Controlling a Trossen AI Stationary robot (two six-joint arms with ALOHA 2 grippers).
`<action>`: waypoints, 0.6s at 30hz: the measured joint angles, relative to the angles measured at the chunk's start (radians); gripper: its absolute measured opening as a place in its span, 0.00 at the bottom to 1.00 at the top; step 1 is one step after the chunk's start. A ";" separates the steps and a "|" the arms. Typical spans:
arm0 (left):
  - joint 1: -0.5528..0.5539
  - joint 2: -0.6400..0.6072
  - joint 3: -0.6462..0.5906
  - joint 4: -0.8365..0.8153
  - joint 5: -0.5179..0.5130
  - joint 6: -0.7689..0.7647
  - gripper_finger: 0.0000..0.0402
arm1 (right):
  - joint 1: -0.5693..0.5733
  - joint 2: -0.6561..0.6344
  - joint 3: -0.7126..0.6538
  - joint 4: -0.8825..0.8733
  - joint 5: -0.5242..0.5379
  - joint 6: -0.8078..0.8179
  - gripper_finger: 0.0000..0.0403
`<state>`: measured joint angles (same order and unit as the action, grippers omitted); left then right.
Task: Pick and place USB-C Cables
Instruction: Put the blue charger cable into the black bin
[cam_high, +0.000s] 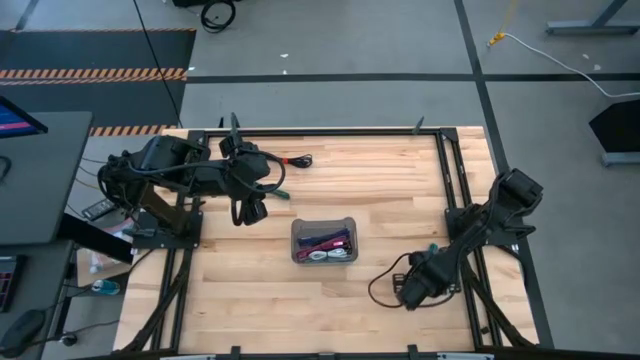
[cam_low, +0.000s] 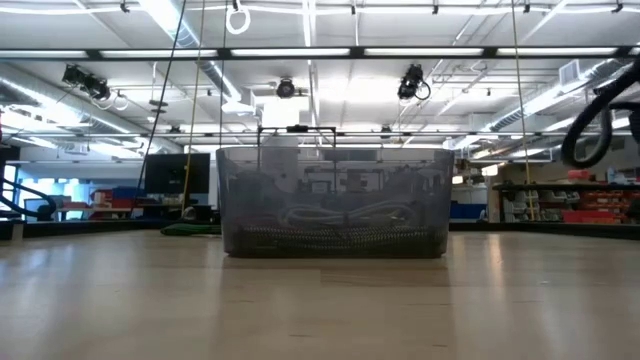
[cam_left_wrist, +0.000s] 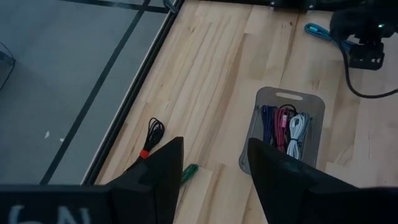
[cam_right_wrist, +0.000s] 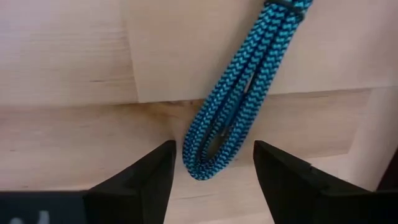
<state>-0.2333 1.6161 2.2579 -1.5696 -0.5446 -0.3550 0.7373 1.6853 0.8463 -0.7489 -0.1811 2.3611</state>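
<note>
Seen from above, a translucent grey tray (cam_high: 323, 226) sits near the middle of the wooden table (cam_high: 330, 300), already carrying several bundled cables (cam_high: 325, 247); purple, maroon, grey and white cords (cam_left_wrist: 283, 124) lie side by side in it.

The right hand (cam_right_wrist: 212, 163) is low over the table at about four o'clock from the tray, well apart from it, its two dark fingers (cam_right_wrist: 146, 174) spread wide on either side of the looped end of a braided teal cable (cam_right_wrist: 239, 93). The cable lies flat on the wood, and the fingers do not press it.

The left hand (cam_left_wrist: 211, 165) hangs above the table at about ten o'clock from the tray, its fingers parted and carrying nothing.

Between the left hand and the table's far edge lie two more cords: a black cable with a red band (cam_left_wrist: 151, 134), close to the table's metal frame, and a green cable (cam_left_wrist: 188, 172), only its tip visible beside one of that hand's fingers. The pair lie near each other without touching.

From table height, the tray (cam_low: 332, 200) stands square in the centre, pale coils dimly showing through its wall.
</note>
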 joint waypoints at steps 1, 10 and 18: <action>0.000 0.000 0.000 0.000 0.000 0.000 0.46 | -0.007 -0.001 -0.010 0.007 0.000 0.000 0.56; 0.000 0.000 0.000 0.002 0.000 0.000 0.46 | -0.041 0.002 -0.017 0.007 0.022 -0.024 0.41; 0.000 0.000 0.000 0.003 0.000 0.000 0.46 | -0.030 0.003 -0.014 -0.004 0.060 -0.051 0.05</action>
<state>-0.2333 1.6161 2.2578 -1.5669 -0.5446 -0.3553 0.7074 1.6883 0.8325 -0.7527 -0.1212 2.3101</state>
